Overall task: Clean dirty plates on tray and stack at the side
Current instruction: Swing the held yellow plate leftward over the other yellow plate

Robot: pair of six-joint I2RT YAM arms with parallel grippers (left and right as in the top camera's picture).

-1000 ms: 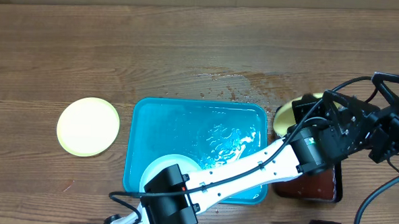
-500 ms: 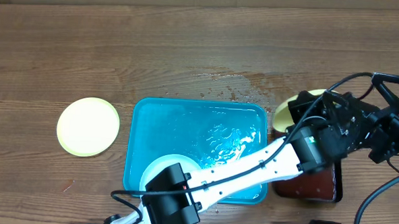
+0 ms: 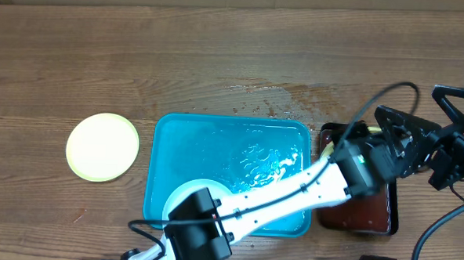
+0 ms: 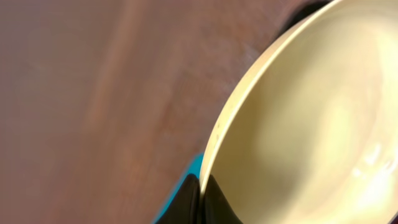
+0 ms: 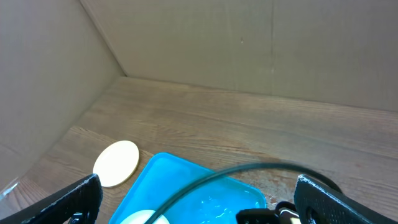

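Blue tray (image 3: 216,145) at centre, black tray (image 3: 390,217) just right of it, your left arm (image 3: 292,191) slanting across both.
You have three plates: a yellow-green plate (image 3: 102,146) on the table (image 3: 219,59) left of the blue tray, a white plate (image 3: 182,197) inside it, half under the arm, and a pale yellow plate (image 4: 298,124) by the black tray. Your left gripper (image 4: 202,196) seems pinched on that plate's rim; your right gripper (image 5: 196,186) hangs spread wide, holding nothing.

blue tray (image 5: 180,173), pale plate (image 5: 116,163) beside it — gripper (image 5: 200,200) wide apart
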